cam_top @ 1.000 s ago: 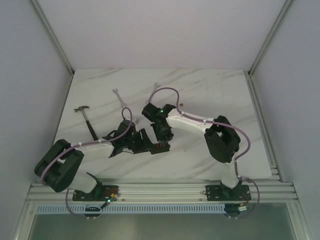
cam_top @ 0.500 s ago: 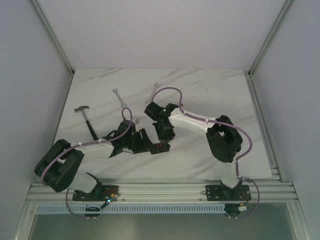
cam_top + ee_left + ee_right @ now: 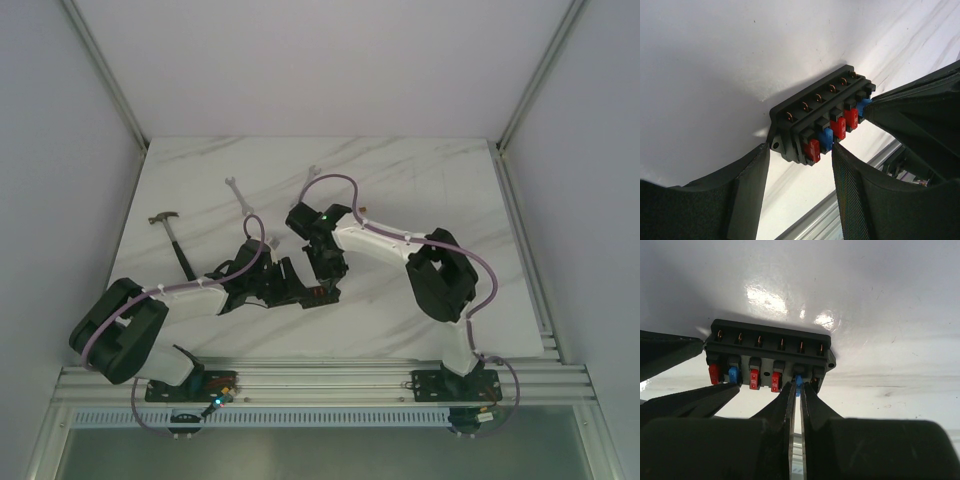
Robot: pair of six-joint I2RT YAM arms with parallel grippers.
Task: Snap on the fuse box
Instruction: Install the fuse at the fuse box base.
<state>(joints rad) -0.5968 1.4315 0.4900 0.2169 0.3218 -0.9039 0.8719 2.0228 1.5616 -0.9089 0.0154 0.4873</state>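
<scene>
From above I can't make out the fuse box (image 3: 318,292), both grippers crowding it; its fuses are too small.

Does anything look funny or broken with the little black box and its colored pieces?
Nothing looks broken. The fuse box sits flat on the table. Its sixth slot, by the right tool, looks empty, though that tool partly hides it.

No readable text, labels, brands or numbers on fuse box (image 3: 820,120) or elsewhere.
</scene>
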